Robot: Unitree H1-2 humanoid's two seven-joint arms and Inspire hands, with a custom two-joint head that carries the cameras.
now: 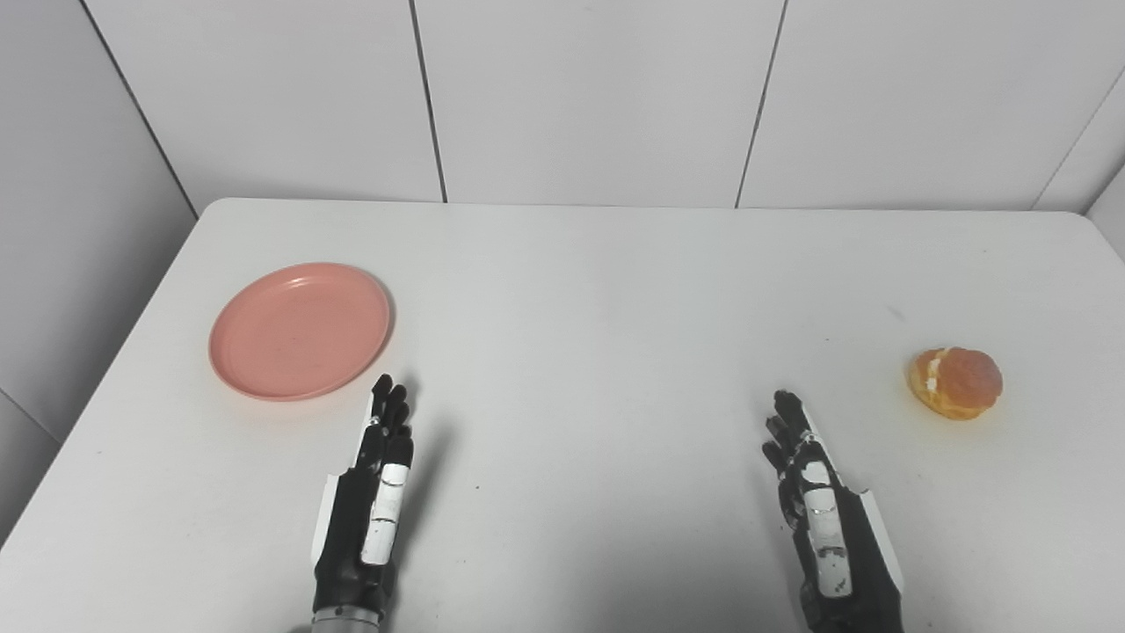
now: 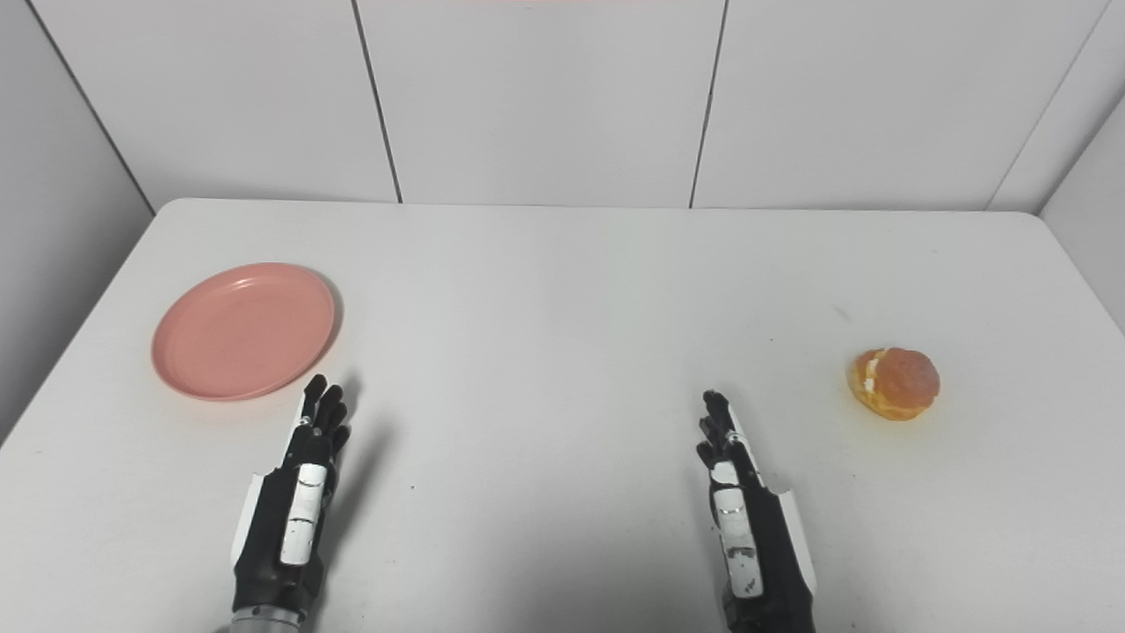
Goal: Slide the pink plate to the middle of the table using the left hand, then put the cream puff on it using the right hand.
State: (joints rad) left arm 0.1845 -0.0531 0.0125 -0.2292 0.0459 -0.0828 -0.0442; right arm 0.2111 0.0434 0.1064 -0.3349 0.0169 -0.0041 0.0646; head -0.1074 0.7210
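Plate (image 1: 300, 330) sits far left on your table (image 1: 598, 290), bare; puff (image 1: 954, 382) far right, well apart from it. Your left hand (image 1: 373, 492) and right hand (image 1: 822, 514) are both empty, fingers straight, near the front edge.

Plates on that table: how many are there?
1. The pink plate lies on the left side of the white table, just beyond the left hand. Nothing could hide another.

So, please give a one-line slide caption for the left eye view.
Both hands, left and right, open, near the pink plate and cream puff.
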